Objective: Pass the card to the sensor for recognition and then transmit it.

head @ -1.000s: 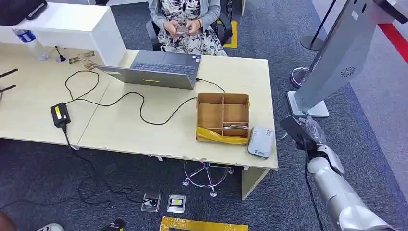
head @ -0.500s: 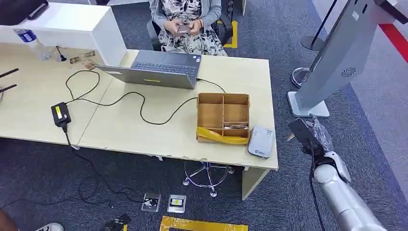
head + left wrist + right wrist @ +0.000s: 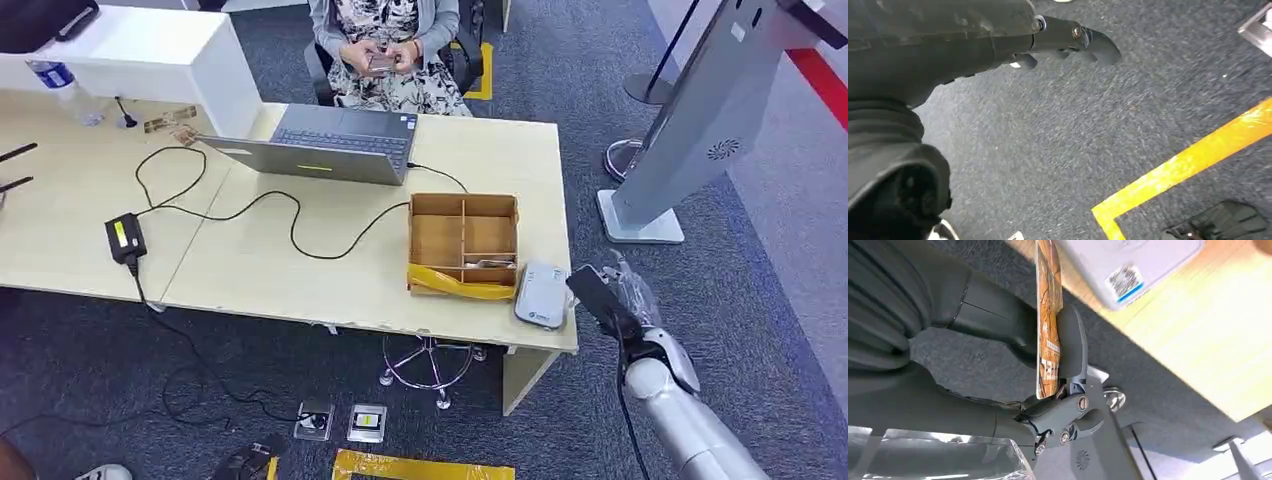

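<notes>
While our right hand (image 3: 612, 300) pinches the card (image 3: 1048, 320) between thumb and fingers, we hold it edge-on just beside the sensor (image 3: 541, 295); our left hand (image 3: 998, 35) hangs over carpet, holding nothing.

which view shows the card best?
Right wrist view: the card is close up, edge-on, orange print visible, pinched by the right robot hand. Head view hardly shows it; left wrist view shows carpet.
</notes>
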You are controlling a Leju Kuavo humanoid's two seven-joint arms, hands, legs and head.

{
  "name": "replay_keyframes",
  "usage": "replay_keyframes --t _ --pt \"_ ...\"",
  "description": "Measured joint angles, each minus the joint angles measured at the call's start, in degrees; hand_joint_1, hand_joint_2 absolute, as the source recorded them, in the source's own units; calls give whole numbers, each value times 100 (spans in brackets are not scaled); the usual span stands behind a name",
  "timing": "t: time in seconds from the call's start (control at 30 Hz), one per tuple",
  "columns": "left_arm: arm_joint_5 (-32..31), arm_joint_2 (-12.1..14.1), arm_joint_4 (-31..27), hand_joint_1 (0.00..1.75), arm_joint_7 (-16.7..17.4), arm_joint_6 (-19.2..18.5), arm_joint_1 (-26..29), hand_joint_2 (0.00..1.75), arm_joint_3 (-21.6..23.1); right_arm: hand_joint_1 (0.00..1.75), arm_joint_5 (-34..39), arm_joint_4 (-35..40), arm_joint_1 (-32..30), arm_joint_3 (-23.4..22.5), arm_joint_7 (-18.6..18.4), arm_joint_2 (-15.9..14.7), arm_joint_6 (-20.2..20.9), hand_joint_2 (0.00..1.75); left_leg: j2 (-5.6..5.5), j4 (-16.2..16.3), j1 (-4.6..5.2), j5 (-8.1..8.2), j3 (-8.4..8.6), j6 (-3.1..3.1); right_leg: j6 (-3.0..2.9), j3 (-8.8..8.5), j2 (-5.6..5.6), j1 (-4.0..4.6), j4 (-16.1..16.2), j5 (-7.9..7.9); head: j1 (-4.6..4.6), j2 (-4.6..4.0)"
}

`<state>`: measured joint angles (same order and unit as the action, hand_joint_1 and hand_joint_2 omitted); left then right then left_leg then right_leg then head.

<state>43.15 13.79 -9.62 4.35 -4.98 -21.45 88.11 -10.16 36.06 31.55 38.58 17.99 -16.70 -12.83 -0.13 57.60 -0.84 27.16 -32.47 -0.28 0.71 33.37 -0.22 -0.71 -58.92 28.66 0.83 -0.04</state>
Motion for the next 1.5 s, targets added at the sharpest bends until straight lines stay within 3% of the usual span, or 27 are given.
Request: replay_keyframes --t 0.8,1.5 --pt "-37 -105 0 0 79 -33 -30 0 0 175 -262 -577 703 382 236 800 39 175 -1 0 0 0 -1 0 0 1 2 0 0 0 0 0" --pt "-33 -103 0 0 76 26 -20 0 0 175 -177 -1036 914 391 142 789 77 175 0 0 0 0 0 0 0 2 4 0 0 0 0 0"
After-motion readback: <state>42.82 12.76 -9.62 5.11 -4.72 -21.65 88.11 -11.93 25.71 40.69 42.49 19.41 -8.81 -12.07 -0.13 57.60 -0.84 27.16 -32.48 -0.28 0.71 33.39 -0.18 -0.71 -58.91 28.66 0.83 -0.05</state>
